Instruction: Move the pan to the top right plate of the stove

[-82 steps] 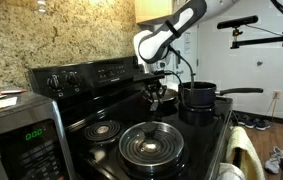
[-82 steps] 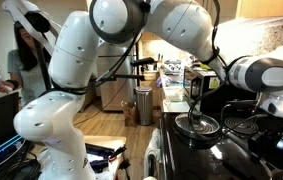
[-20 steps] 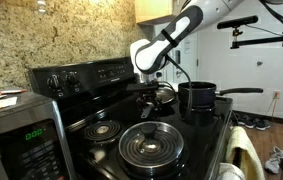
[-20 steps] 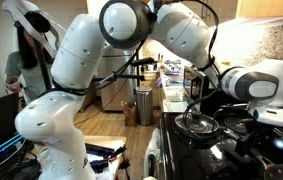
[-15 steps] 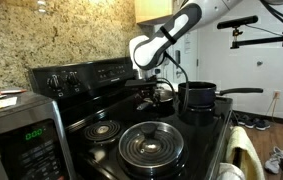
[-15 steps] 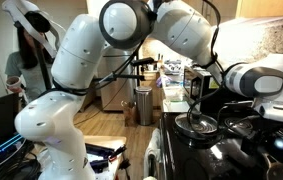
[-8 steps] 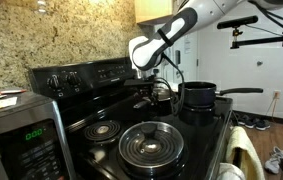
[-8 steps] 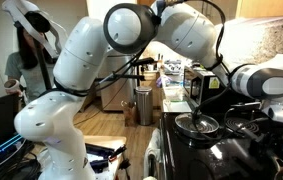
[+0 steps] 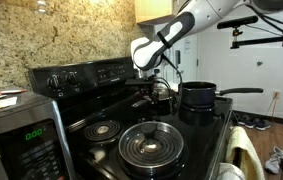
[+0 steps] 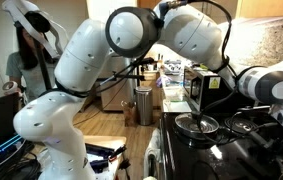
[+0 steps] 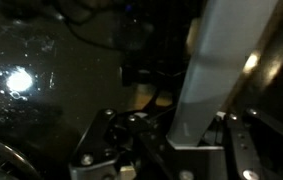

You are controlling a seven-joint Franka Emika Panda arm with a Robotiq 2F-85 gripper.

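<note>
In an exterior view my gripper (image 9: 156,89) hangs low over the far back burner of the black stove (image 9: 196,135), next to its knob panel. The silvery pan (image 9: 164,96) shows as a shiny shape just under the fingers. In the wrist view the gripper (image 11: 181,136) is shut on a pale flat metal strip, the pan's handle (image 11: 221,60). The top right plate lies beneath the gripper and pan and is mostly hidden.
A round glass lid sits on the near front burner. A deep black saucepan (image 9: 197,97) stands close beside the gripper. A bare coil burner (image 9: 102,130) lies by the back panel. A microwave (image 9: 16,135) stands near the camera.
Over the last seconds the wrist with the pan has shifted a little toward the back panel and sunk slightly. The other pots have not moved.
</note>
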